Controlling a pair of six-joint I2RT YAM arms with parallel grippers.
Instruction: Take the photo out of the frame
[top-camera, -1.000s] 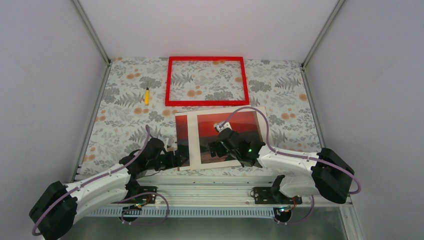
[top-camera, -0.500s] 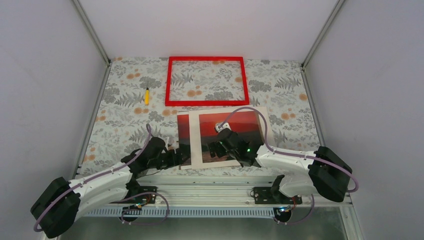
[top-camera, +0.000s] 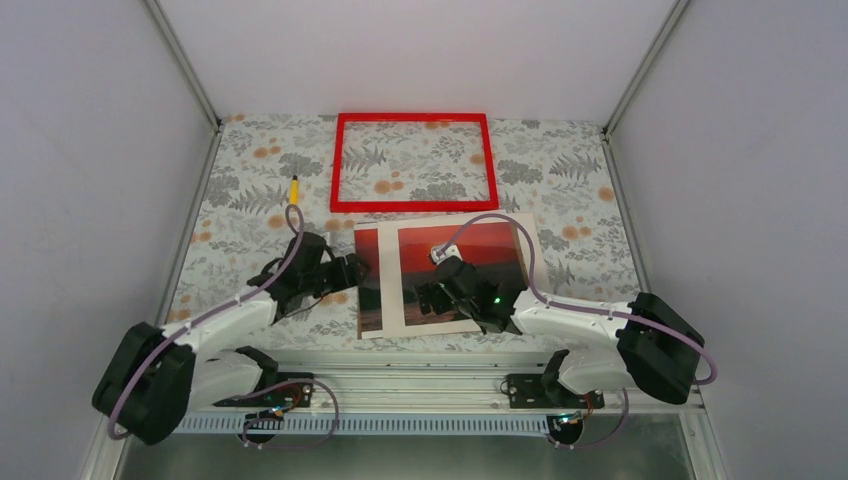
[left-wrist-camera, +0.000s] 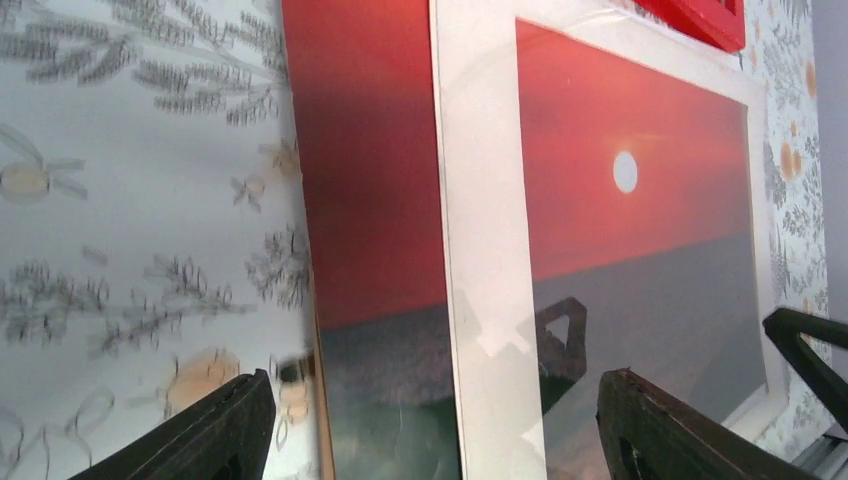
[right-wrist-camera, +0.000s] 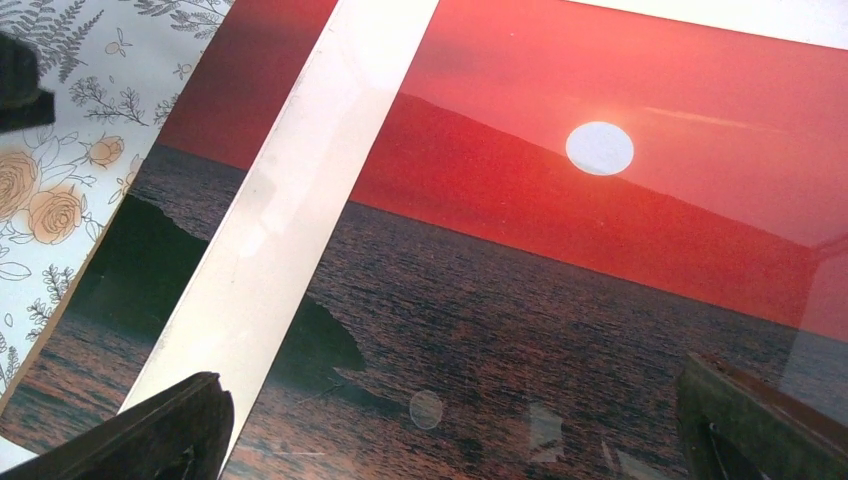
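The left arm (top-camera: 230, 320) has swung up the table (top-camera: 240, 215) away from its base, carrying the open left gripper (top-camera: 352, 270) from the photo's (top-camera: 470, 250) near left corner to farther back beside its left edge.

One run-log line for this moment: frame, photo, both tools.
frame: empty, far side | photo: out, lying flat | left tool: open, at photo's left edge | right tool: open, over photo
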